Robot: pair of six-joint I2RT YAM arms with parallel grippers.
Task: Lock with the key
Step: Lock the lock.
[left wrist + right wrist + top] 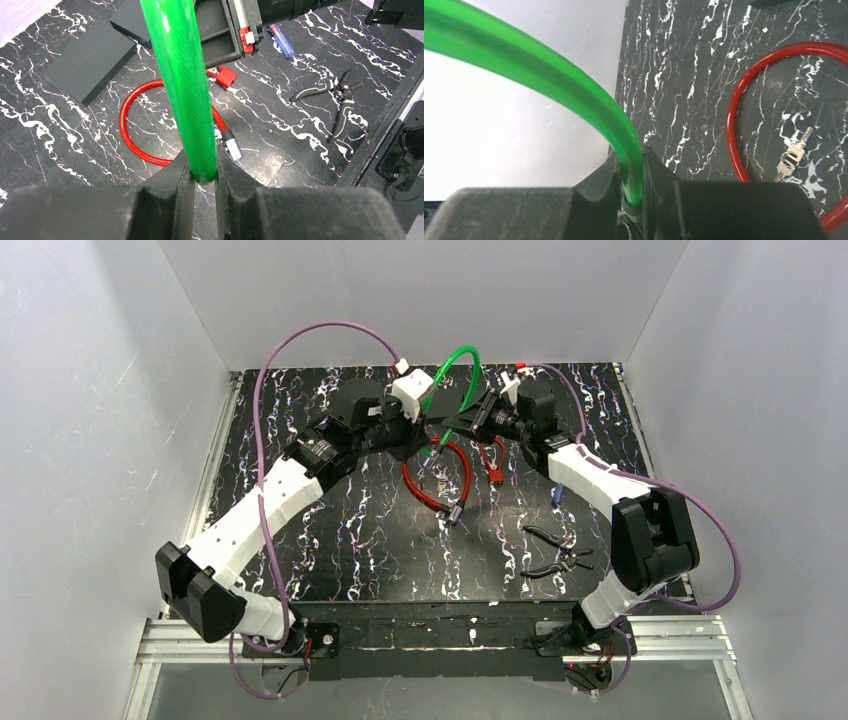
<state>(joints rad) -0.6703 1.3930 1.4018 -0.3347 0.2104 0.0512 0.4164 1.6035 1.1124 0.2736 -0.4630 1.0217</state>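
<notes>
Left gripper (204, 172), right gripper (632, 175) clamp green cable (458, 368), apparently arching upward.

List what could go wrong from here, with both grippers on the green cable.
1. Both the left gripper and right gripper are shut on the green cable; freeing one for the keys may let the bent cable spring away.
2. The keys lie inside the red cable loop, so reaching for them could snag it.

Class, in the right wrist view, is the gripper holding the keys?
No: the keys lie inside the red cable loop, while the right gripper clamps the green cable.
</notes>
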